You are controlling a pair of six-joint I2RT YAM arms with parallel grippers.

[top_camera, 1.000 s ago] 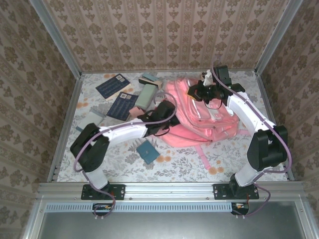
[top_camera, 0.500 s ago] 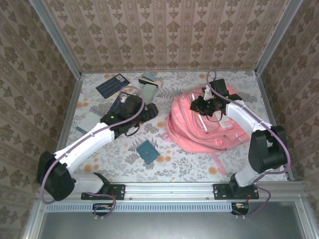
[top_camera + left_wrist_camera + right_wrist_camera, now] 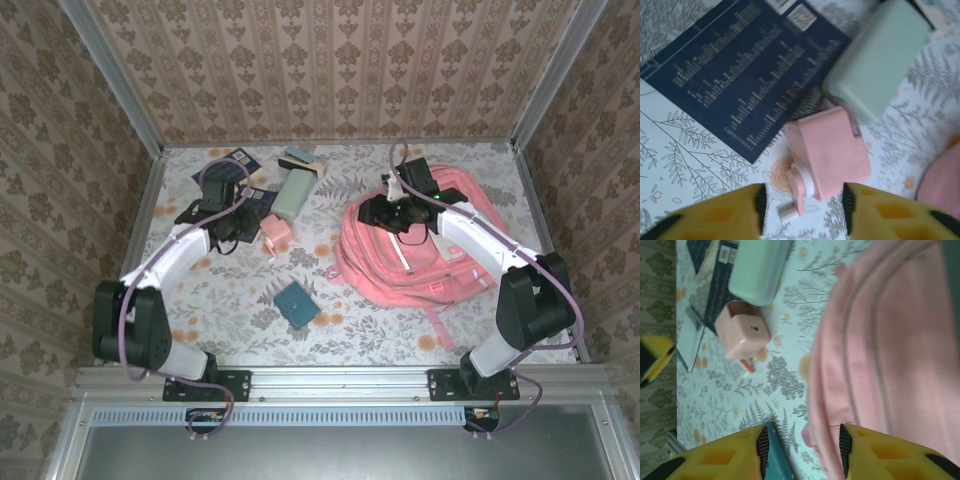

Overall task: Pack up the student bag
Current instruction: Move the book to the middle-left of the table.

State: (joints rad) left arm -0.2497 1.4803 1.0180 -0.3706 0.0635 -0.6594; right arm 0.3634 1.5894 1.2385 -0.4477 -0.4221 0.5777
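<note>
The student bag point(image 3: 430, 255), a big pink backpack, lies flat on the right half of the table. My right gripper point(image 3: 376, 212) hovers over its left edge point(image 3: 900, 340), open, with nothing gripped point(image 3: 802, 445). A small pink tab of the bag shows between the fingers. My left gripper point(image 3: 245, 222) is at the far left, open point(image 3: 802, 205). Its fingertips point(image 3: 757, 202) are well above the table, to the left of a small pink box point(image 3: 827, 150).
A mint-green case point(image 3: 293, 192) lies just beyond the pink box point(image 3: 277, 235). Navy notebooks point(image 3: 222, 168) lie at the back left. A small teal notebook point(image 3: 297, 303) sits in the middle near the front. Patterned walls and metal rails close in the table.
My left arm swung away from the bag to the back left, and its jaws narrowed in the air. The right gripper opened and moved lower. The bag settled flat.
</note>
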